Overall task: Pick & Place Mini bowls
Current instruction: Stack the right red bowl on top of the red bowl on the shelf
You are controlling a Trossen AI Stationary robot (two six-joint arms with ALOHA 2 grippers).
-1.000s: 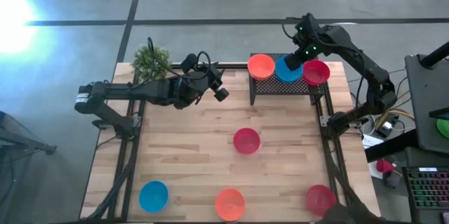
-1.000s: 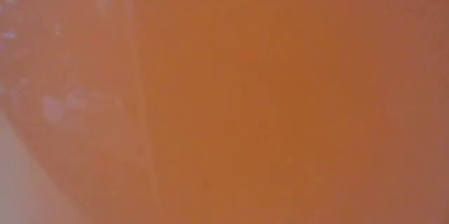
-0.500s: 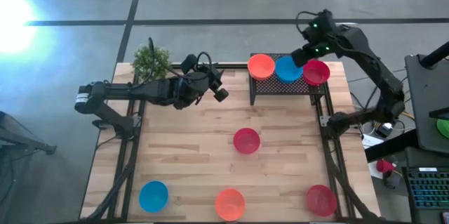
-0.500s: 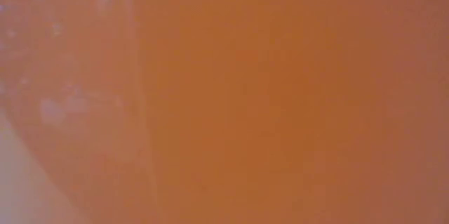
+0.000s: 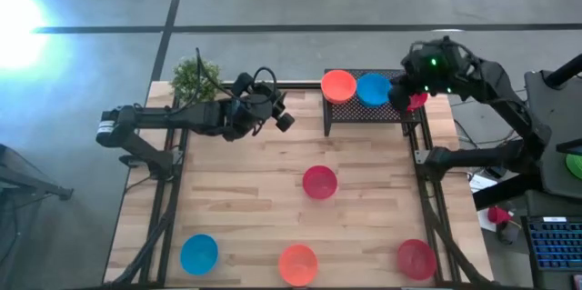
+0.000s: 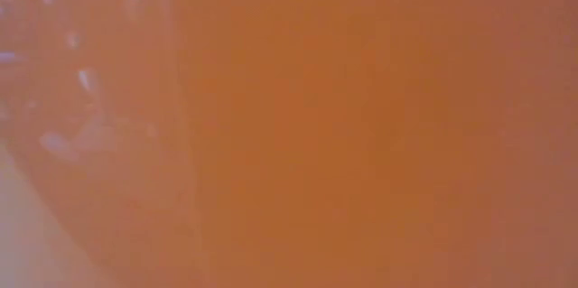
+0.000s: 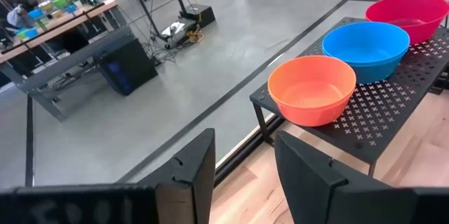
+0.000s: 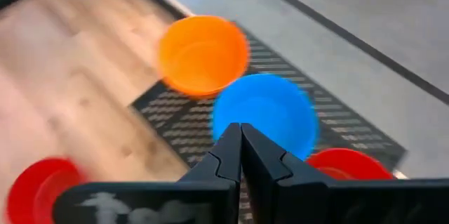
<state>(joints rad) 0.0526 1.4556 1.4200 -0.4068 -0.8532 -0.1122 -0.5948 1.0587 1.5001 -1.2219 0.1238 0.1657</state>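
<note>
Three mini bowls stand in a row on the black mesh rack (image 5: 368, 113): orange (image 5: 338, 85), blue (image 5: 373, 88) and red (image 5: 416, 101), the red one partly hidden under my right arm. Several more rest on the wood: red (image 5: 319, 182), blue (image 5: 198, 254), orange (image 5: 297, 264), red (image 5: 415, 258). My right gripper (image 8: 242, 147) is shut and hovers above the rack between the blue bowl (image 8: 265, 115) and red bowl (image 8: 347, 164). My left gripper (image 7: 242, 161) is open, left of the rack, facing the orange bowl (image 7: 312, 89).
A small green potted plant (image 5: 195, 79) stands at the table's far left corner. The low view is filled by an orange surface (image 6: 361, 125) right at the lens. Bare wood (image 5: 236, 190) lies between the scattered bowls. Room furniture and a person show beyond the table.
My right gripper has drawn away from the blue bowl on the rack, rising and moving toward the table's right edge, and now hangs over the red bowl there. The blue bowl has stayed on the rack.
</note>
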